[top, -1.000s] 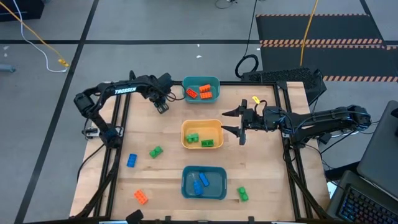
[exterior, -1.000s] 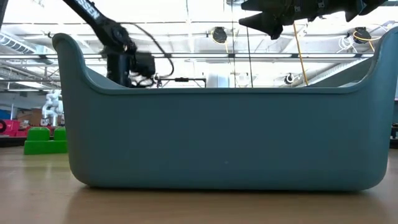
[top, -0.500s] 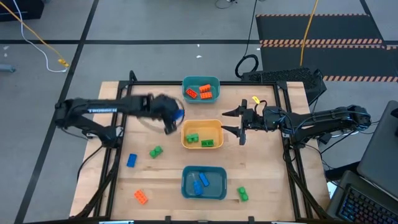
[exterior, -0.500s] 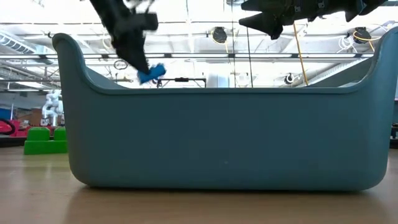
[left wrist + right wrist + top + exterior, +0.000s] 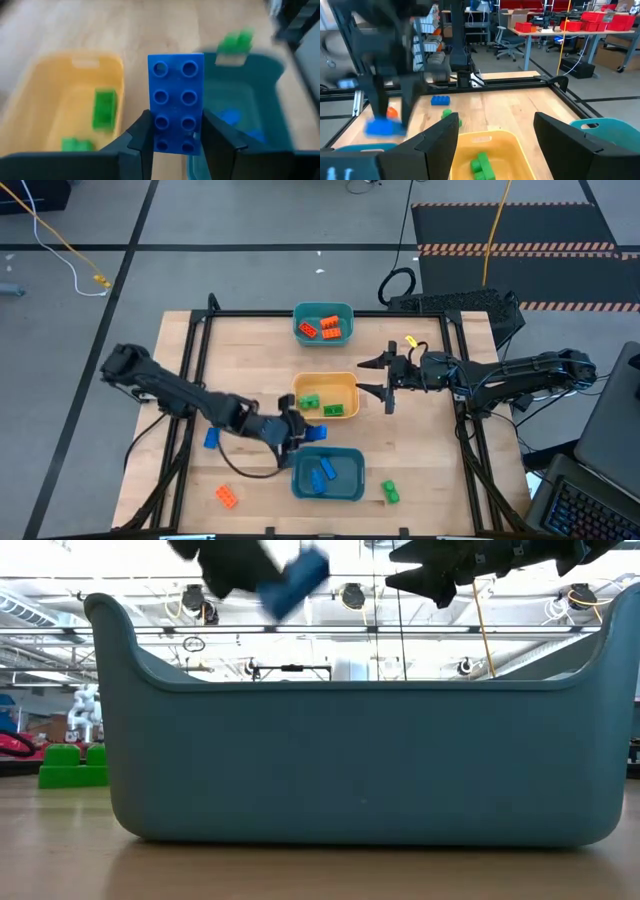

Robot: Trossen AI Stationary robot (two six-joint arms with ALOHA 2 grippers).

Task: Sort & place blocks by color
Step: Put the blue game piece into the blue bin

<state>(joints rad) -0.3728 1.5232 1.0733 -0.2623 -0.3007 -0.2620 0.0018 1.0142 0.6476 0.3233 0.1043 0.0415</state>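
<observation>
A pale wooden table [image 5: 420, 470] edged by a black frame stands on a grey floor. Beyond it the room holds shelving, office chairs and benches stacked with red boxes.

Three bins line up down the middle of the table. The far teal bin [image 5: 323, 311] holds orange blocks [image 5: 329, 328]. The yellow bin [image 5: 322, 380] in the centre holds green blocks [image 5: 333, 410]. The near teal bin [image 5: 328, 492] holds blue blocks [image 5: 322, 475].

The left gripper [image 5: 295, 431] is clamped on a blue block [image 5: 176, 102], a flat eight-stud brick gripped by its long sides near one end. The block hangs in the air between the yellow bin and the near teal bin, well above the near teal bin's rim. The left arm stretches low across the table from its base at the table's left side.

The right gripper [image 5: 383, 378] hovers just right of the yellow bin with its fingers spread wide and nothing between them. Its arm reaches in level from the right.

On the bare table, a loose blue block [image 5: 211, 439] and an orange block [image 5: 226, 496] lie left of the near teal bin. A green block [image 5: 389, 492] lies just right of it.
</observation>
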